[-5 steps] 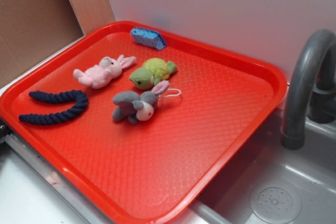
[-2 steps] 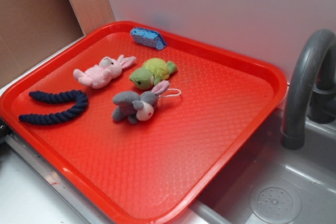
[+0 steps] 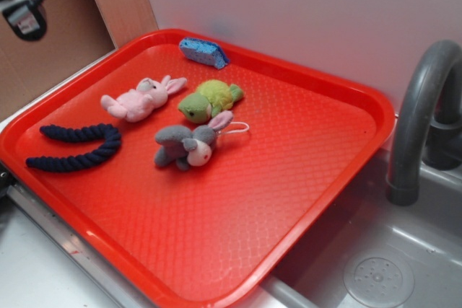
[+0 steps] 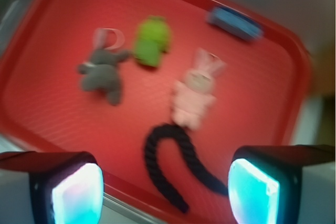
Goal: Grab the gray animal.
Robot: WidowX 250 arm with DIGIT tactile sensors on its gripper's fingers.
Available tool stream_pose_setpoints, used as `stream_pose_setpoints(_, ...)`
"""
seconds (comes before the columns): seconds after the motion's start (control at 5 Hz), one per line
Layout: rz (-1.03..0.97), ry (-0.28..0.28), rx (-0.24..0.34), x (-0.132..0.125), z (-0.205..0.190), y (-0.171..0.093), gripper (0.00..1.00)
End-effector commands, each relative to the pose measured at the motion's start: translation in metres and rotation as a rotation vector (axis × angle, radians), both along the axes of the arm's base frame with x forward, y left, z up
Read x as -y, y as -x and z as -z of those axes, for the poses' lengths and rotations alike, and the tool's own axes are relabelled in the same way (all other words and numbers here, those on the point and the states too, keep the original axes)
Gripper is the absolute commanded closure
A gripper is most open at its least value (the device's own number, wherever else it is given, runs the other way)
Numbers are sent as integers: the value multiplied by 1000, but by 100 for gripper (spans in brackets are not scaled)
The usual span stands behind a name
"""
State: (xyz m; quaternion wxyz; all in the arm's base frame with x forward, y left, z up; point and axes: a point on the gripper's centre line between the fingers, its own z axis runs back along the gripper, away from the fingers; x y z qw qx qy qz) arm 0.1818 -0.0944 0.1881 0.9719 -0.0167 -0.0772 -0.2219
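Note:
The gray animal point(image 3: 186, 146) lies on its side near the middle of the red tray point(image 3: 253, 207), its pink-lined ears and white loop string pointing to the back right. In the wrist view the gray animal point(image 4: 102, 74) shows blurred at upper left, far ahead of my gripper point(image 4: 165, 192). The two lit fingers stand wide apart with nothing between them. In the exterior view only part of the gripper point(image 3: 22, 5) shows, high in the top left corner, well away from the animal.
A pink plush bunny point(image 3: 141, 99) and a green plush turtle point(image 3: 209, 99) lie just behind the gray animal. A dark blue rope point(image 3: 79, 147) curls at the tray's left; a blue sponge point(image 3: 203, 51) sits at the back rim. A gray faucet point(image 3: 419, 120) and sink point(image 3: 375, 272) are on the right.
The gripper has come into the exterior view at the top left corner. The toys have not moved.

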Motion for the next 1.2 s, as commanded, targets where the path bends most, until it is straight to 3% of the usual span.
stream_pose_setpoints(0.0,133,4,-63,60,41,-6,0)
stream_pose_setpoints(0.6,110,-46,-163,81,107,-48,0)
stream_pose_setpoints(1.0,143,-52,-232,89,139,-57,0)
